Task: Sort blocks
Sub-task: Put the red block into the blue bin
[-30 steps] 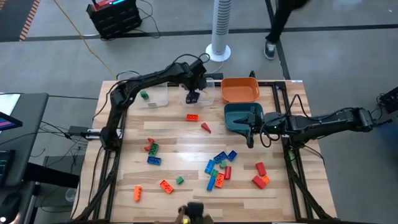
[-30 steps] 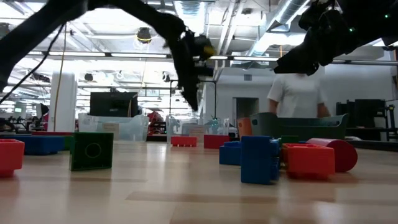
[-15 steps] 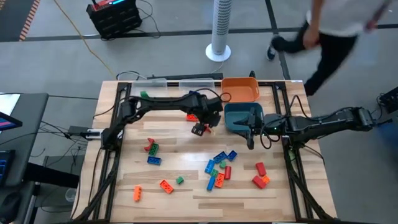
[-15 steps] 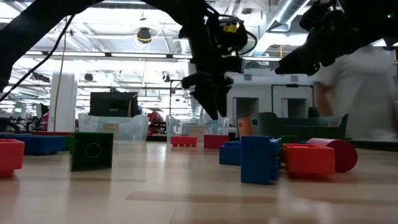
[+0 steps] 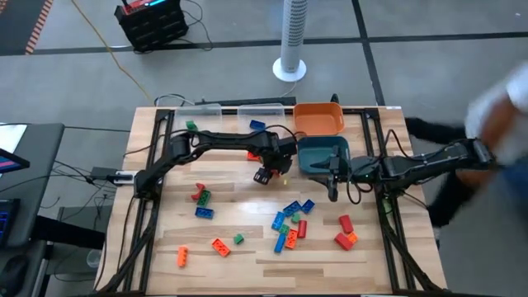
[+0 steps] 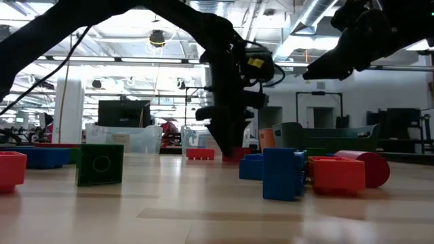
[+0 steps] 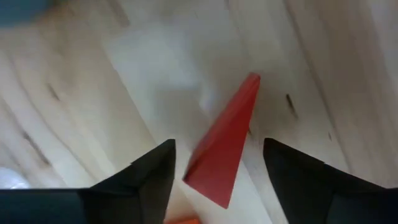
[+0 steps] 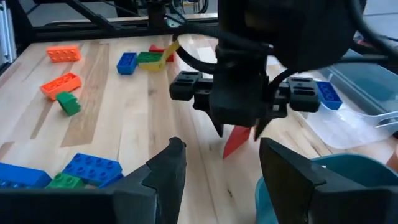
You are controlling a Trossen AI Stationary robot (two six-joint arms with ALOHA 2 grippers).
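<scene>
Moved: my left gripper [image 5: 266, 175] swung from the clear bins at the back edge to mid-table, now down over the red wedge block [image 7: 225, 146]; a person who crossed behind the table is now a blur at its right side.
Left grip: fingers [image 7: 149, 174] spread either side of the wedge, not touching it, wedge lying flat on the wood.
Right grip: my right gripper [image 5: 332, 183] hangs just in front of the teal bin [image 5: 318, 153], fingers [image 8: 166, 167] apart, nothing between them.
Task thing: blocks scattered on the front half of the table, wedge at centre just left of the teal bin.
Count, bins: clear bins [image 5: 223, 111] 2, orange bin [image 5: 318, 120] 1, teal 1.
Count, binned blocks: green block [image 5: 190, 126] 1, blue block [image 5: 257, 125] 1, each in a clear bin.
Count, loose: centre cluster [image 5: 291, 221] about nine, blue, green, red, orange; right group [image 5: 345, 233] 3, red and orange; left group [image 5: 200, 199] 4; front left 3, two orange, one green.
Surface: light wood plank tabletop [image 5: 239, 198] on a black frame.
Room: grey floor, white tower fan [image 5: 292, 37] behind the table, black crate [image 5: 151, 21] back left; low view shows an open workshop with ceiling lights.
</scene>
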